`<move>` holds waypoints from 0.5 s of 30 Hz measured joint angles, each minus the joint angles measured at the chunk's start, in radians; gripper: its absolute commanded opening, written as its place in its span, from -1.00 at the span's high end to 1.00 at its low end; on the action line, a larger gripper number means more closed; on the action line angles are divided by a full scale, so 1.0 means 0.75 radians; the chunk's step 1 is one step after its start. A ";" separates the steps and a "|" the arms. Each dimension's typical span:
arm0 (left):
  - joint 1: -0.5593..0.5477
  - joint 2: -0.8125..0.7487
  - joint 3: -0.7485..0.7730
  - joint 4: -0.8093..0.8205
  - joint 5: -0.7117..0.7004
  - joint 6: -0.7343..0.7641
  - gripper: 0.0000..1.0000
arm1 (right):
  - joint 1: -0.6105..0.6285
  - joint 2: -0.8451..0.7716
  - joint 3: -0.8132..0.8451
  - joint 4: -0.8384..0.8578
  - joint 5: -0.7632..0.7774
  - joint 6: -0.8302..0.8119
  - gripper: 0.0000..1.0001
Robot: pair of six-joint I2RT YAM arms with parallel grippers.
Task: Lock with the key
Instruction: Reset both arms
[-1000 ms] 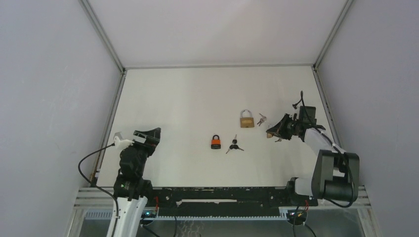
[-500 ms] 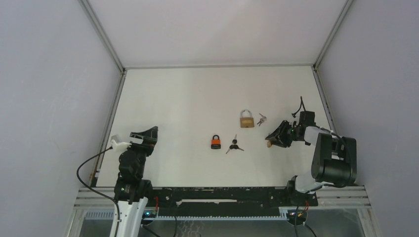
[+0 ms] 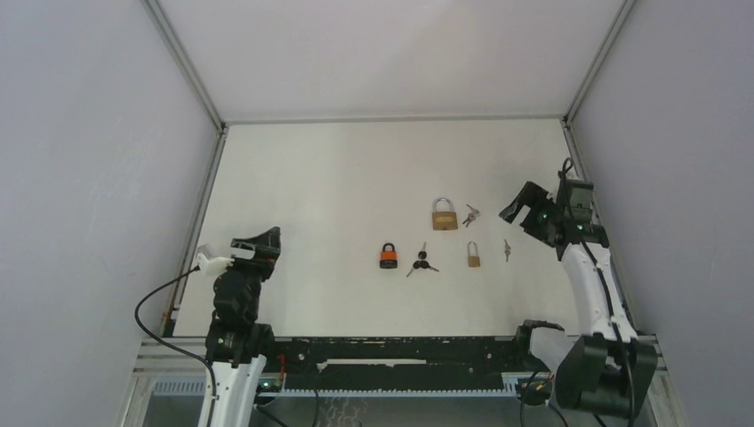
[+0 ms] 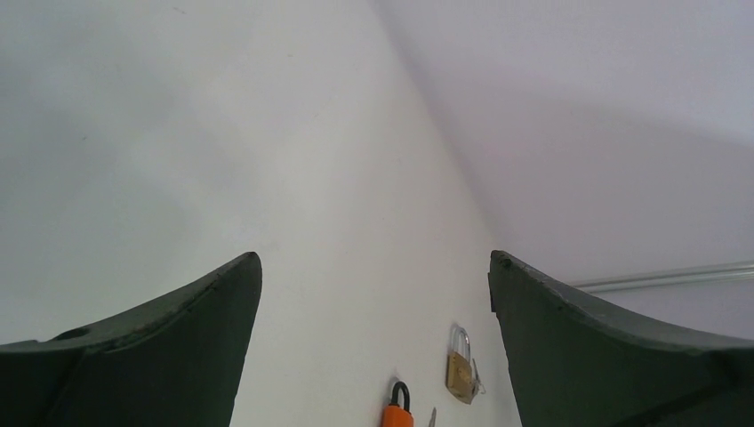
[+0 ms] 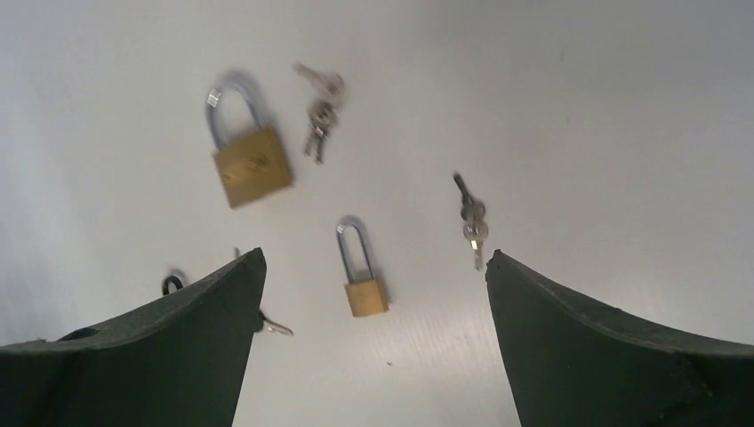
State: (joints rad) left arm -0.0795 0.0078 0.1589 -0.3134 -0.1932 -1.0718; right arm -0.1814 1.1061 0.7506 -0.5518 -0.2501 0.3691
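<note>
The white table [image 3: 356, 169] carries 3 padlocks and 3 sets of keys, all lying flat in its right half. The left arm [image 3: 236, 302] stands folded near the front left corner. Its left gripper [image 3: 267, 238] is spread wide with nothing between the fingers and points toward the back of the table. The right arm [image 3: 591, 285] rises along the right edge. Its right gripper [image 3: 520, 206] is raised above the surface with its fingers wide apart and holds nothing. The wrist view looks down between them at the locks. The large brass padlock [image 3: 445, 215] lies farthest back. The orange padlock [image 3: 389, 256], with a black shackle, lies nearer the front and to the left of it. The small brass padlock [image 3: 474, 255] lies on its side in front of the large one. It is below and to the left of the right gripper and touches nothing. A silver key bunch [image 3: 470, 214] lies just beside the large padlock on its right. The black-headed keys [image 3: 421, 261] lie between the orange and small padlocks. The small silver keys [image 3: 507, 250] lie near the small padlock on its right, apart from it.
</note>
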 measured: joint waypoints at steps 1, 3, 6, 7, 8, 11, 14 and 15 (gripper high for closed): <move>0.003 0.000 0.000 0.001 -0.008 0.005 -0.99 | 0.012 -0.060 0.028 -0.006 0.026 -0.015 -0.99; 0.008 0.000 0.004 -0.001 -0.021 0.032 -0.99 | 0.044 -0.164 0.072 -0.014 0.032 -0.061 -0.99; 0.011 0.019 0.038 0.009 -0.047 0.130 -1.00 | 0.074 -0.286 0.100 -0.016 -0.011 -0.134 -0.99; 0.011 0.045 0.061 0.025 -0.054 0.182 -0.99 | 0.074 -0.316 0.098 -0.017 -0.008 -0.154 -0.98; 0.012 0.082 0.091 0.052 -0.060 0.257 -0.99 | 0.068 -0.343 0.087 -0.011 0.019 -0.169 -0.98; 0.012 0.203 0.183 0.140 -0.072 0.513 -1.00 | 0.047 -0.389 0.021 0.024 0.163 -0.179 -0.99; 0.013 0.326 0.247 0.226 -0.125 0.787 -0.99 | 0.050 -0.407 -0.070 0.064 0.308 -0.136 -0.99; 0.015 0.363 0.250 0.255 -0.139 0.871 -0.99 | 0.061 -0.422 -0.115 0.097 0.358 -0.109 -0.99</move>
State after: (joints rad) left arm -0.0685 0.2798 0.3462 -0.1219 -0.2977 -0.4187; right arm -0.1360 0.7895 0.6640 -0.4793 0.0181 0.2871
